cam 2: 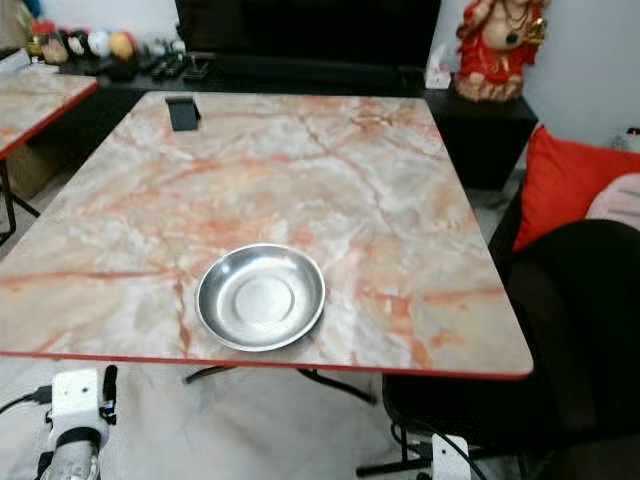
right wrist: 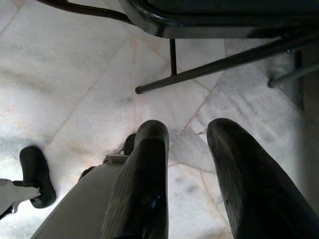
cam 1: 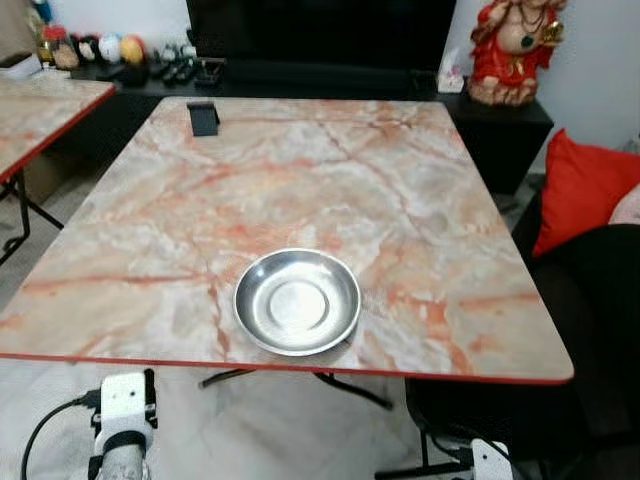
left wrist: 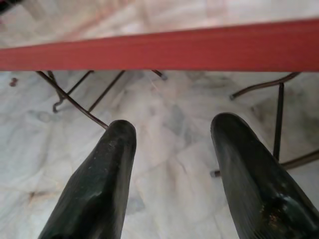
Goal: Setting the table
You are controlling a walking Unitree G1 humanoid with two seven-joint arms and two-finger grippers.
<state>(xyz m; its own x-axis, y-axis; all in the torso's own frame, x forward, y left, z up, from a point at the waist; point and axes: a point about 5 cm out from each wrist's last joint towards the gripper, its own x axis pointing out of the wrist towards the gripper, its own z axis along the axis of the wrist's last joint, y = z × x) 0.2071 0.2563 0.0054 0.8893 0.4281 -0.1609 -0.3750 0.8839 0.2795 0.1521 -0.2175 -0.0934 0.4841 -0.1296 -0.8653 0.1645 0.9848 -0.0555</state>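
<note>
A round steel plate [cam 1: 297, 301] lies empty on the marble-patterned table [cam 1: 300, 180], close to its red front edge. Both arms hang low below that edge. My left gripper [left wrist: 172, 134] is open with nothing between its black fingers [left wrist: 107, 164], pointing at the floor under the table's red rim [left wrist: 159, 50]. My right gripper [right wrist: 187, 132] is open too, empty, above the floor tiles beside a chair's metal legs [right wrist: 219, 64]. The left wrist [cam 1: 125, 410] shows under the table's front left.
A small black stand [cam 1: 203, 117] sits at the table's far left corner. A second marble table [cam 1: 40, 110] stands at the left. A dark chair with a red cushion [cam 1: 585, 190] is at the right. A low black cabinet [cam 1: 300, 75] with a red figurine [cam 1: 510, 50] lies behind.
</note>
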